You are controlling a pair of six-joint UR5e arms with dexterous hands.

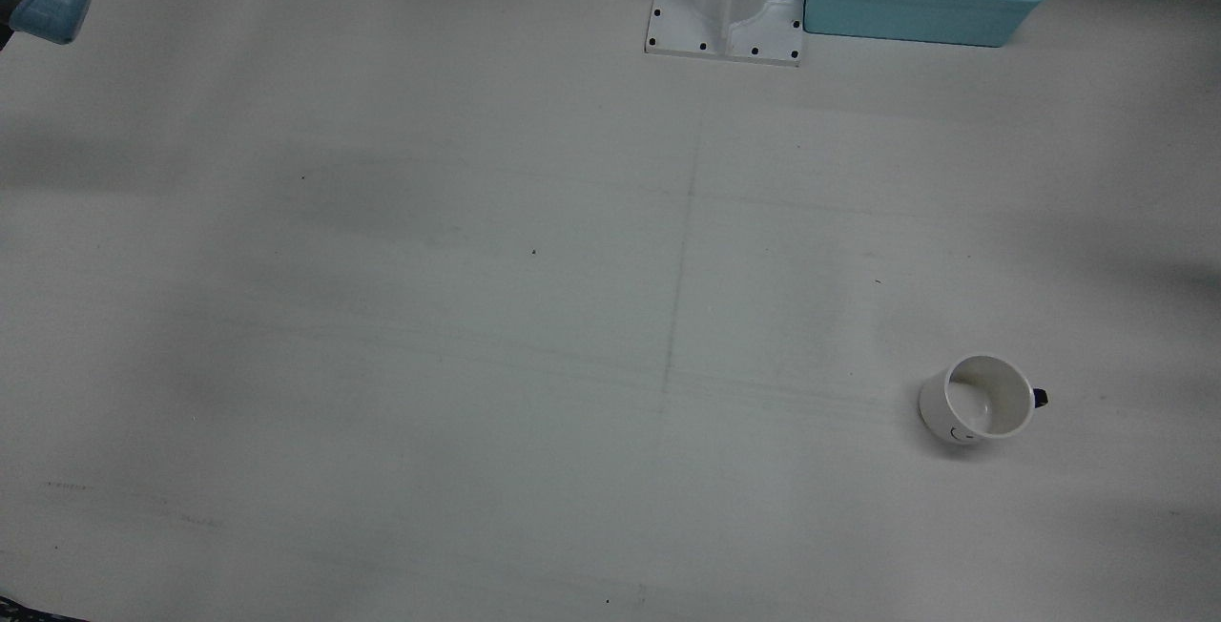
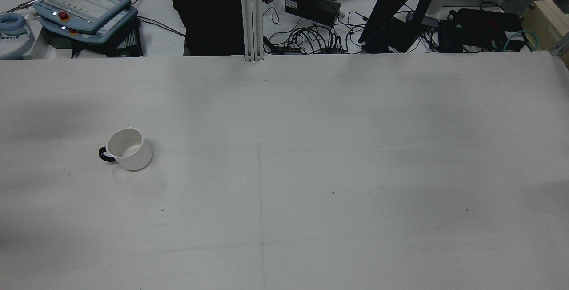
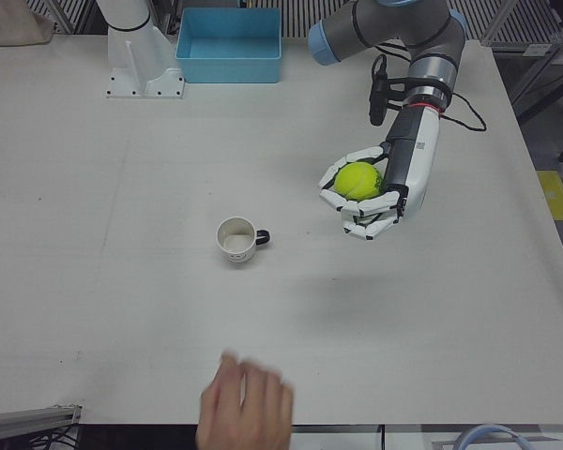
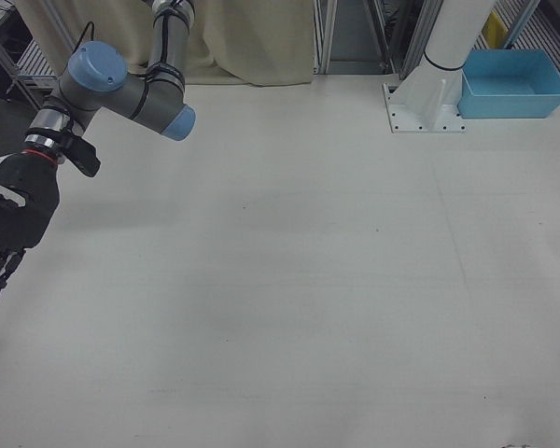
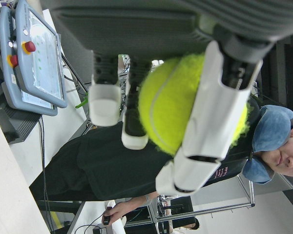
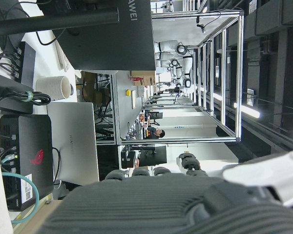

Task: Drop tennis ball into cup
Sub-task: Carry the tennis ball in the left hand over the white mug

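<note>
Counter [image 3: 122,309]: white, one, scuffed. One blue bin [image 3: 229,45] at the far edge. One white cup [image 3: 236,239], upright, dark handle, standing alone. One tennis ball [image 3: 358,181], right of the cup, above the counter, clasped in the left hand [image 3: 368,192]; fingers [image 5: 212,126] curled around it. Right hand [image 4: 2,233] at the left-hand edge; grip cannot be told.

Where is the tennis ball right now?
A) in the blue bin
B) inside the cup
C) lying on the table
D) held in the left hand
D: the left hand is closed around the ball in the air, off to one side of the cup, which holds no ball.
</note>
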